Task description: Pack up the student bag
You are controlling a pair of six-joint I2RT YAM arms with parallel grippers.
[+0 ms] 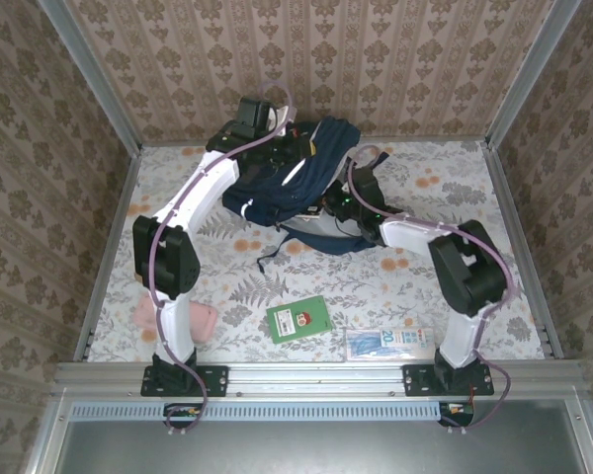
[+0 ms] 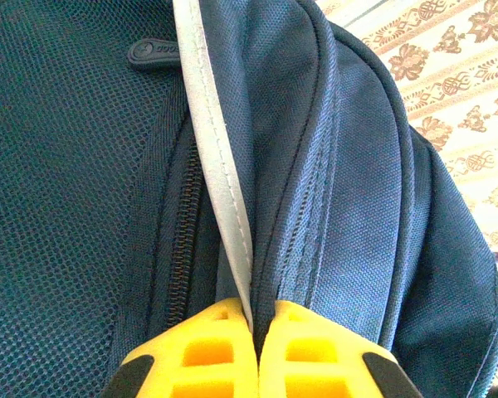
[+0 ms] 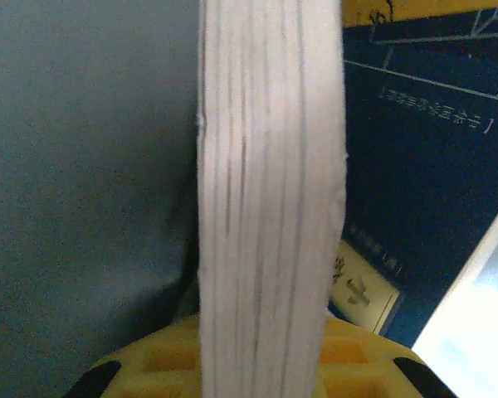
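Floral-patterned surface (image 1: 445, 197) from above: the student bag (image 1: 296, 178) lies at its far middle, between both arms. Left wrist: the left tool (image 2: 255, 319) is pinched together on the bag's white stripe (image 2: 220, 149). Right wrist: the right tool (image 3: 266, 348) clamps a book (image 3: 270, 166), page edges upright, its length seemingly pointing into the bag.

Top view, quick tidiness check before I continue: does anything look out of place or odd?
Nothing spilled or damaged. The student bag lies slumped, a strap trailing toward the near edge. A pink item sits half hidden under the left arm.
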